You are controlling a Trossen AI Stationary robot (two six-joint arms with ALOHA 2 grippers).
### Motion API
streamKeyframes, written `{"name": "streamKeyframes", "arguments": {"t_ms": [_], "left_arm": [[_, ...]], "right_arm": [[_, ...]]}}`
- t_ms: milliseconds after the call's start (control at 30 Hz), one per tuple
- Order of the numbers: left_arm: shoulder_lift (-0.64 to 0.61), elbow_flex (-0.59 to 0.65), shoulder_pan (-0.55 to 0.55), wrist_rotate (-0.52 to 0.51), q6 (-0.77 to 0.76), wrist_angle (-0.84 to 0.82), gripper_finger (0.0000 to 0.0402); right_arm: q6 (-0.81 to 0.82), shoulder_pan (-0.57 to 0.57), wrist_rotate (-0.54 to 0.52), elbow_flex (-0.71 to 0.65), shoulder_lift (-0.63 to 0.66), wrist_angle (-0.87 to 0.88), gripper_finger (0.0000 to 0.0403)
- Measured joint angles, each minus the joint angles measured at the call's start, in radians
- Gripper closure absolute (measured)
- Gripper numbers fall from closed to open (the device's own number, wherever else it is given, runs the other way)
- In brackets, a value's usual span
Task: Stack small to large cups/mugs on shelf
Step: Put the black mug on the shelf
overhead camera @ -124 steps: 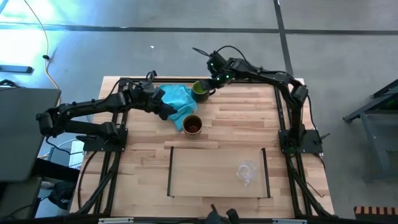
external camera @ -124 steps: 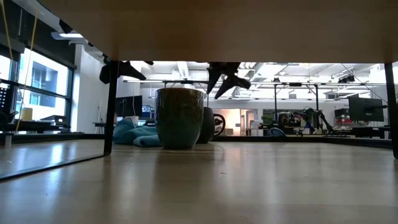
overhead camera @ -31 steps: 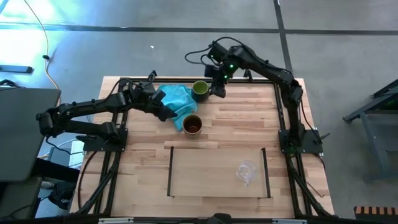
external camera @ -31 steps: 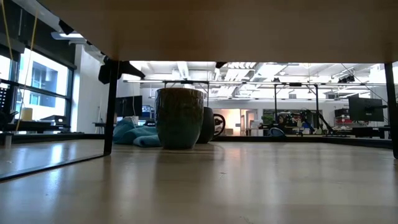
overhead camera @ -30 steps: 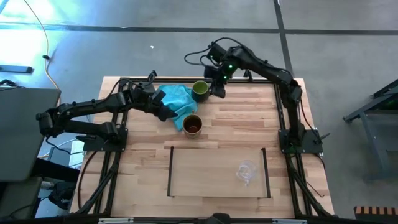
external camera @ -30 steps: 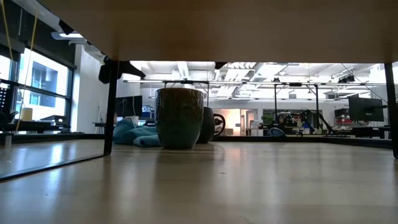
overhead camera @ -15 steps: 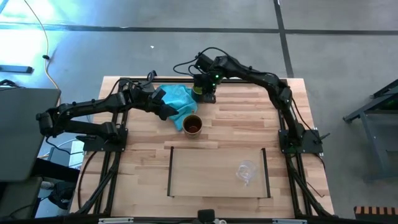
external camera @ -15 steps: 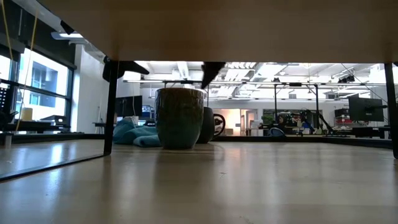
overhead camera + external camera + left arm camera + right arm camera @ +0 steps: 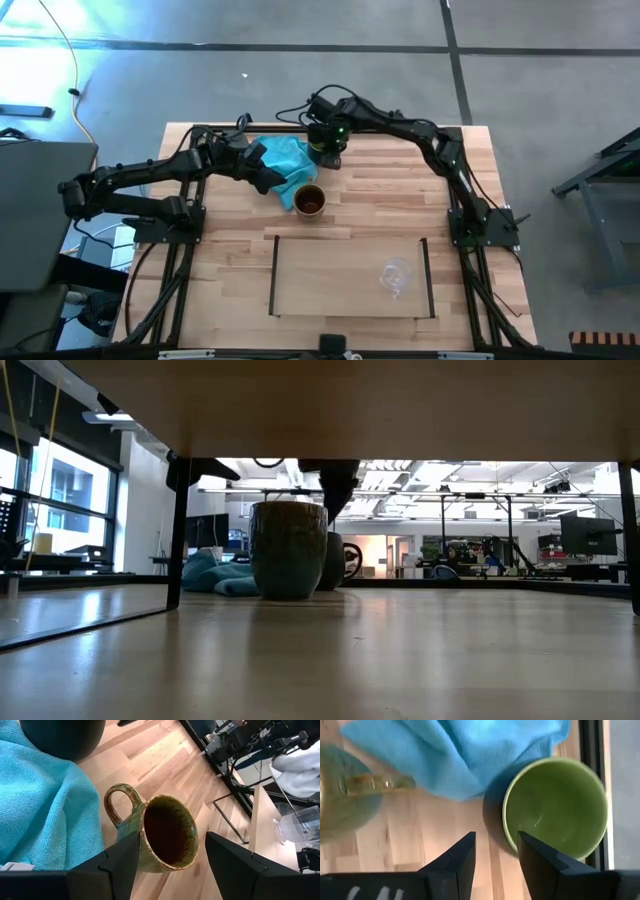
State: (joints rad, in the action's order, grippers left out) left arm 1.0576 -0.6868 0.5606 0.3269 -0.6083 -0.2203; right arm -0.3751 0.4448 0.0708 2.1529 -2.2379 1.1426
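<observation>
The right arm is reaching across from its side toward the far middle, its wrist bending down and its right hand (image 9: 326, 150) pointing downward with fingers (image 9: 460, 862) parted. The left arm is stretching low and inward, its left hand (image 9: 272, 180) holding its fingers (image 9: 122, 860) half open.

The cloth (image 9: 455, 755) is plain turquoise. The green mug (image 9: 555, 807) is light green inside, while the brown mug (image 9: 160, 835) has mottled green-brown glaze and a dark interior. The tabletop (image 9: 390, 190) shows pale striped planks.
</observation>
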Motion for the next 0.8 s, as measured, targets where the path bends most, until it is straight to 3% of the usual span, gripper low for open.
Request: {"name": "streamKeyframes", "arguments": {"t_ms": [800], "left_arm": [[0.0,0.0,0.0,0.005,0.02,0.0,0.0186]], "right_arm": [[0.109,-0.004,-0.018,0.0,-0.047,-0.018,0.0267]]}}
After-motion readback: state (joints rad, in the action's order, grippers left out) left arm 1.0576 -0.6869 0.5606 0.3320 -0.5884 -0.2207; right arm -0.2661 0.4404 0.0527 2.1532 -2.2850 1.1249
